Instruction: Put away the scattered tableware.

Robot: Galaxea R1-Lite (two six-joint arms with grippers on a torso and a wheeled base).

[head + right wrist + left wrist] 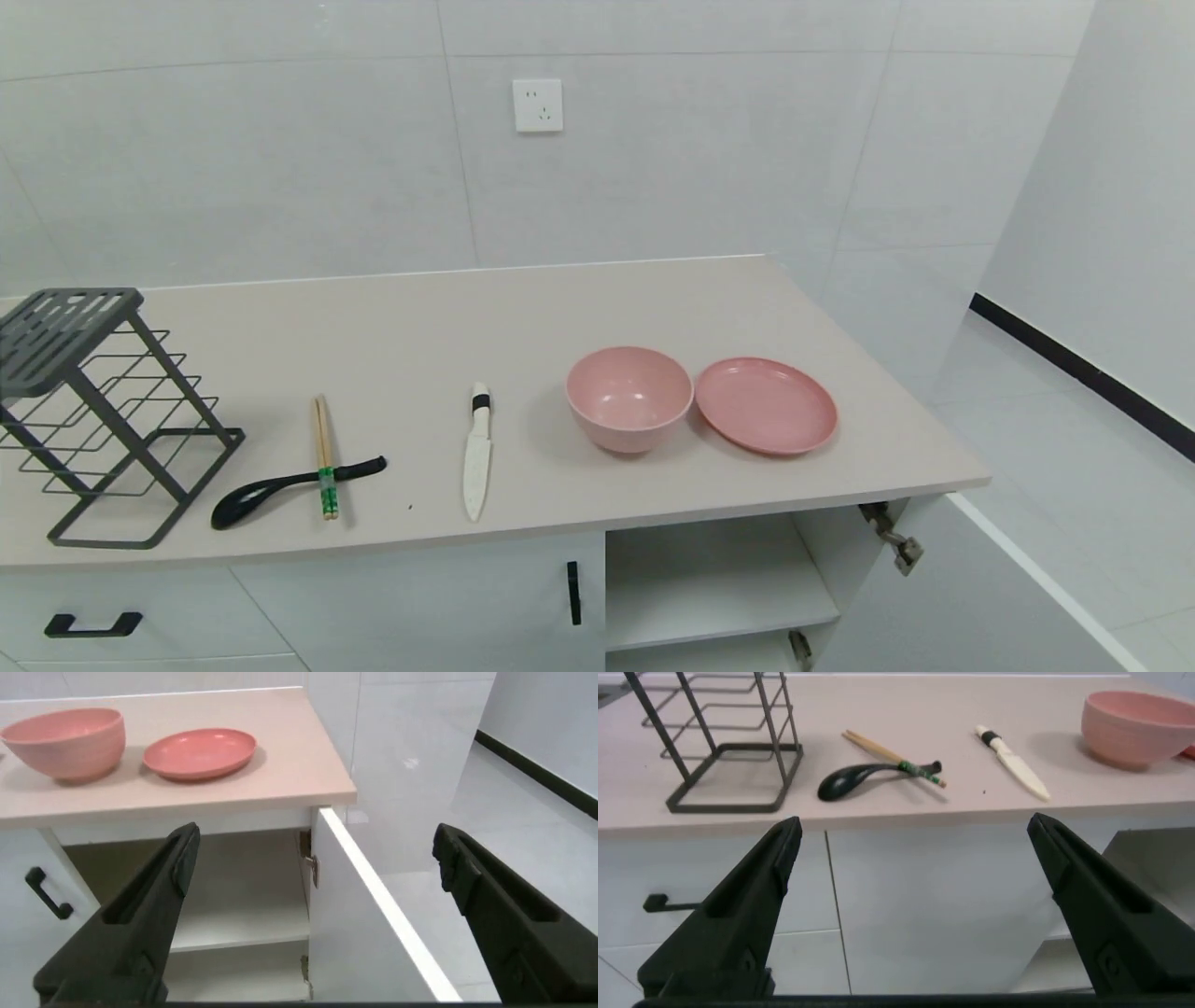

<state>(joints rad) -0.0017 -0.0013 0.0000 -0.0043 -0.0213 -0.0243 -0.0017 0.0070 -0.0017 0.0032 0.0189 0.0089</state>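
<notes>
Nearest in the head view, a black drawer handle [91, 623] and the open cupboard [709, 579] are seen beneath the tabletop [420, 317]. On the tabletop the tableware is spread in a row. A wire dish rack [93, 411] is set at the robot's far left. Next comes a black spoon [280, 487] whose handle is crossed by a pair of chopsticks [325, 457]. A white knife [478, 453] follows, then a pink bowl [628, 397] and, just beside it at the right, a pink plate [766, 404]. The knife and chopsticks are laid front to back. The spoon is laid left to right, its scoop toward the rack.

In the left wrist view, the left hand [913, 826] is held open, its fingers spread wide and nothing gripped, in front of the cupboard fronts and below the tabletop's edge. The spoon, chopsticks and knife are found ahead of it and higher, with the rack next to the spoon.

In the right wrist view, the right hand [318, 833] is likewise spread open and empty. It is faced toward the open cupboard, whose cupboard door [374, 915] is swung out. The bowl and plate are set above and ahead.

The left hand is judged nearer to the cutlery and rack, the right hand to the bowl and plate; nothing is yet put away.
</notes>
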